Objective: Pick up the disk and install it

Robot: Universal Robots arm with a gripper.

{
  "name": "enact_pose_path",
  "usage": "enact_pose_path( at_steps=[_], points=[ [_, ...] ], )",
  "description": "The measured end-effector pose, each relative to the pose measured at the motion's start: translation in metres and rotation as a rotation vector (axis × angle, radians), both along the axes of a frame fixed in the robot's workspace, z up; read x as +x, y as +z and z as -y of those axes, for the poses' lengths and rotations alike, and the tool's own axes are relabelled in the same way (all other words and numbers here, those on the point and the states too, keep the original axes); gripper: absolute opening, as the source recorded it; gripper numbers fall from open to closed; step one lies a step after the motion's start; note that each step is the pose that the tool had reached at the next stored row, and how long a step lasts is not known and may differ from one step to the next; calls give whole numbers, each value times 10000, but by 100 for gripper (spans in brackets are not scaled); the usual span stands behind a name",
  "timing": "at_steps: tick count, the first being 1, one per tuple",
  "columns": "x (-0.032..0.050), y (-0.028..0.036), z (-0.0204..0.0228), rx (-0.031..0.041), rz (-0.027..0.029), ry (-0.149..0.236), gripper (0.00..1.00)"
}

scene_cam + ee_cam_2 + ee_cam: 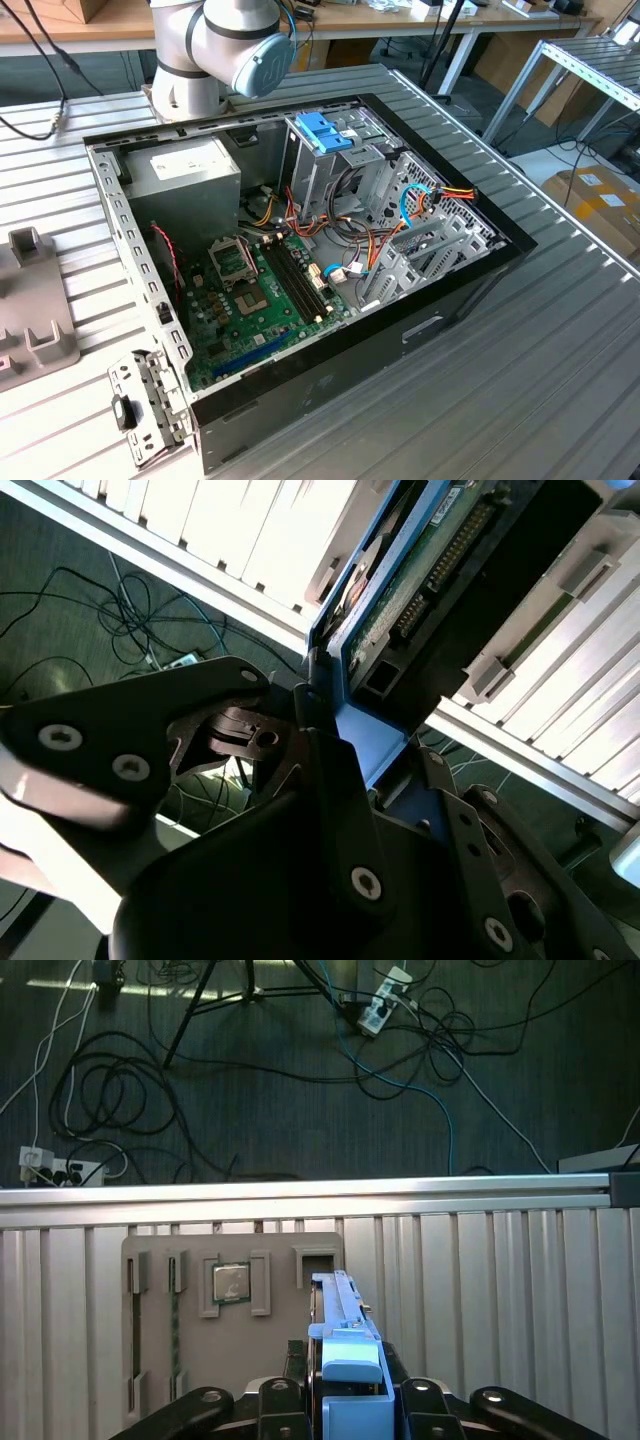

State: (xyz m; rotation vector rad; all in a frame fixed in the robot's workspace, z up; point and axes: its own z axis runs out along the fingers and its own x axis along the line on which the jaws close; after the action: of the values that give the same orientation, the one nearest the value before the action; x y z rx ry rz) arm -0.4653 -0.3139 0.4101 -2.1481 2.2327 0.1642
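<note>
The disk [336, 1305] is a thin grey drive in a bright blue carrier frame. It stands on edge over a grey fixture tray [200, 1360] on the slatted table. My gripper [345, 1405] is shut on the blue carrier's end, with a black finger on each side. In the second wrist view the disk [400, 590] shows its green circuit board and connector, and the gripper [335, 735] clamps the blue frame. Whether the disk still rests in the tray's slot I cannot tell.
The open computer case [450, 300] lies on the table, with a blue bracket [312, 132] atop its metal drive cage. The arm's base [215, 50] stands behind it. The tray holds a processor chip [232, 1282] and a memory stick [175, 1330]. Cables lie on the floor past the table edge [300, 1195].
</note>
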Motion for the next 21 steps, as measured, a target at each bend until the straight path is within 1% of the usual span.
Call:
enact_pose_path(
  at_steps=[6, 21],
  points=[
    [0, 32, 0, 0, 1, 0, 37],
    [0, 142, 0, 0, 0, 0, 37]
  ],
)
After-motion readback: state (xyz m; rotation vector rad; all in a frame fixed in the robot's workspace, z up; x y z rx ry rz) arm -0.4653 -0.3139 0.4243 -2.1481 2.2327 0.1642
